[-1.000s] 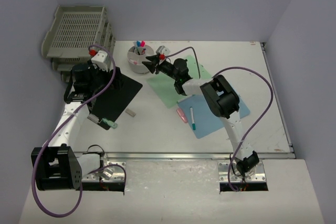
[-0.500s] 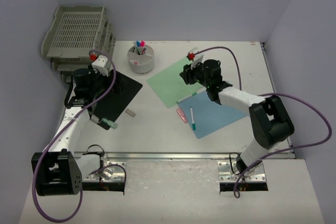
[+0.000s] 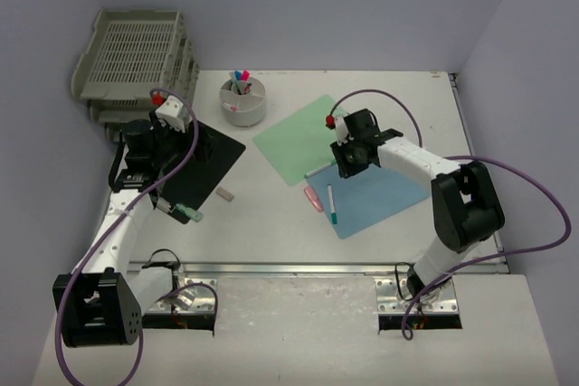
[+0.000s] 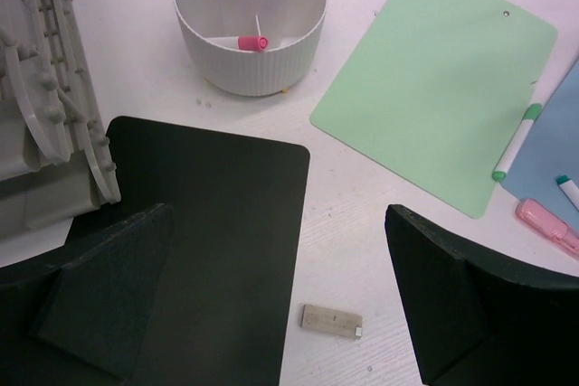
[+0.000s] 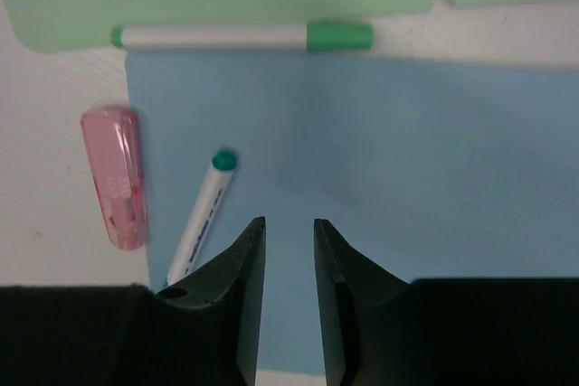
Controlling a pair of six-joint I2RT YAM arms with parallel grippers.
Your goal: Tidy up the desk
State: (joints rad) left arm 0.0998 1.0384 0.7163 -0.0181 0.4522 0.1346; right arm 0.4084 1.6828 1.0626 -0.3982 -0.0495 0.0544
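The white desk (image 3: 271, 232) holds a black sheet (image 3: 204, 160), a green sheet (image 3: 303, 137) and a blue sheet (image 3: 380, 196). My right gripper (image 3: 348, 162) hovers over the blue sheet (image 5: 407, 151), jaws a narrow gap apart and empty (image 5: 289, 223). Just ahead of it lie a teal-tipped pen (image 5: 201, 214), a pink eraser (image 5: 114, 176) and a green-capped marker (image 5: 244, 36). My left gripper (image 3: 156, 162) hangs wide open and empty (image 4: 280, 314) above the black sheet's edge (image 4: 199, 223) and a small tan block (image 4: 332, 320).
A white pen holder (image 3: 243, 101) with markers stands at the back. Grey stacked trays (image 3: 136, 56) stand in the far left corner. A green-tipped marker (image 3: 184, 212) lies near the left arm. The metal rail (image 3: 298, 268) runs along the near edge.
My right gripper has swung from the pen holder back and to the right, and now points down over the blue sheet. The left arm has hardly moved.
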